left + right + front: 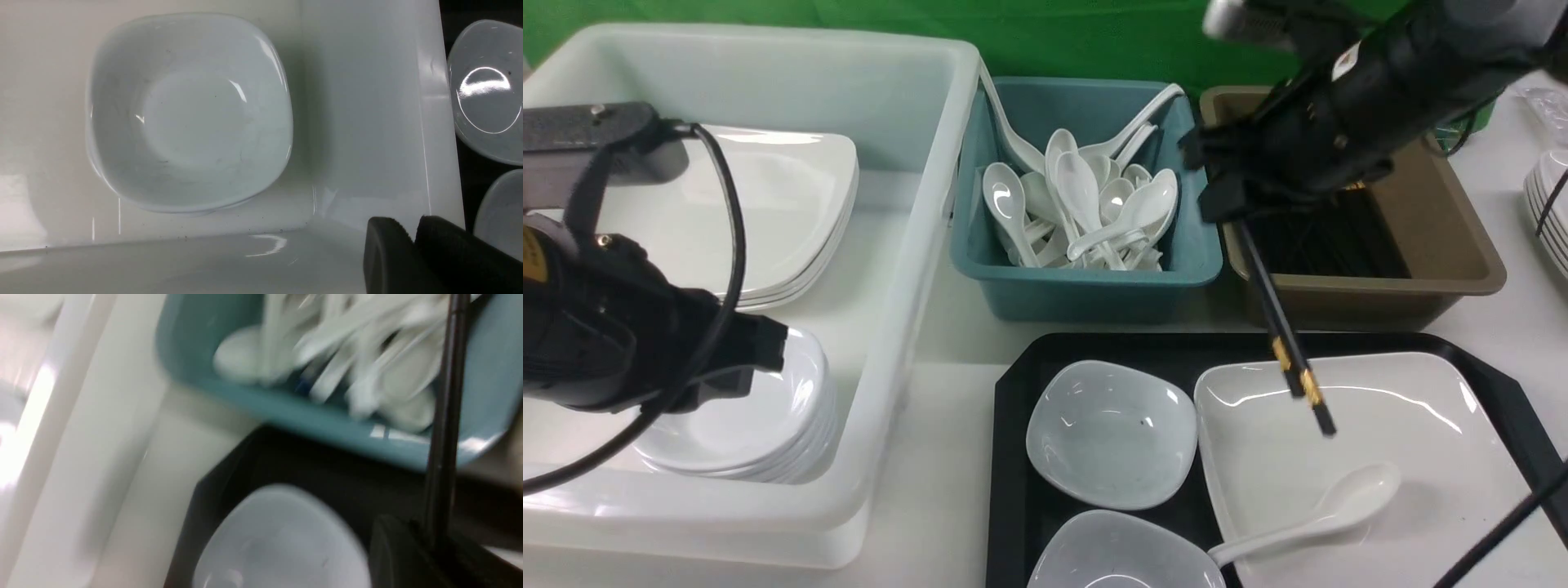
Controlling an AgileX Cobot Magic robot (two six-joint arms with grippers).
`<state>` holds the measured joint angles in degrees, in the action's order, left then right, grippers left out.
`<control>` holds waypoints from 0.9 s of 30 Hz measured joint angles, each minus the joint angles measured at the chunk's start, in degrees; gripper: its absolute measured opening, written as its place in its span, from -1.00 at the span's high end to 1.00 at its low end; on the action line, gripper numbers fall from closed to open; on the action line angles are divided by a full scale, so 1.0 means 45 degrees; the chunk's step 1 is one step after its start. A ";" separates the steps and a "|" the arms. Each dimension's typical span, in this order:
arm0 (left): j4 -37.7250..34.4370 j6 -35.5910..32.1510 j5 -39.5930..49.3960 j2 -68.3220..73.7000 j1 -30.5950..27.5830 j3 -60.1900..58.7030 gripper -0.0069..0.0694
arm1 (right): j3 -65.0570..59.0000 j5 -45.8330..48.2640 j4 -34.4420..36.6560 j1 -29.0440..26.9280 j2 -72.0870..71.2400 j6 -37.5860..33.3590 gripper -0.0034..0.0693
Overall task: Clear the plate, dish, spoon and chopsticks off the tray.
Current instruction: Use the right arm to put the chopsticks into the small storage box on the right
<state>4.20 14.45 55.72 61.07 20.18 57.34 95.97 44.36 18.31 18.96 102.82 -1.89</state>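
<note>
Above the tray (1013, 425), our right tool (1229, 208) pinches the chopsticks (1278, 331); the front and left wrist views show us the left tool (410, 223), fingers together, empty.

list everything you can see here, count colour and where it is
tray: one, black, table's near right
dishes: two, white, tray's left side
plate: one, white, tray's right side
spoon: one, white, lying on plate
chopsticks: one pair, black with gold marks, in the air over plate
teal bin: one, teal, behind tray, holds white spoon pile
brown bin: one, brown, right of teal bin
tub: one, white, left; holds plate stack and dish stack
side stack: one, white, far right edge
left end effector: black, shut, empty, by dish stack
right end effector: black, shut on chopsticks
</note>
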 joint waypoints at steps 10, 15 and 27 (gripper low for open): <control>-0.0227 0.0000 0.0187 0.0000 0.0000 0.0000 0.59 | 0.5291 -0.1661 0.0386 -0.3041 0.4124 -0.0130 0.77; -0.0227 0.0000 0.0195 0.0000 0.0000 0.0000 0.59 | 0.5623 -0.4205 0.0341 -0.3273 0.5539 -0.0432 0.76; -0.0230 0.0000 0.0225 0.0000 0.0000 0.0000 0.59 | 0.5636 -0.2078 0.0160 -0.3273 0.6453 -0.0797 0.05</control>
<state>3.16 14.45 56.73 61.07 20.18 57.34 121.33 35.01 19.03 4.23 131.85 -5.47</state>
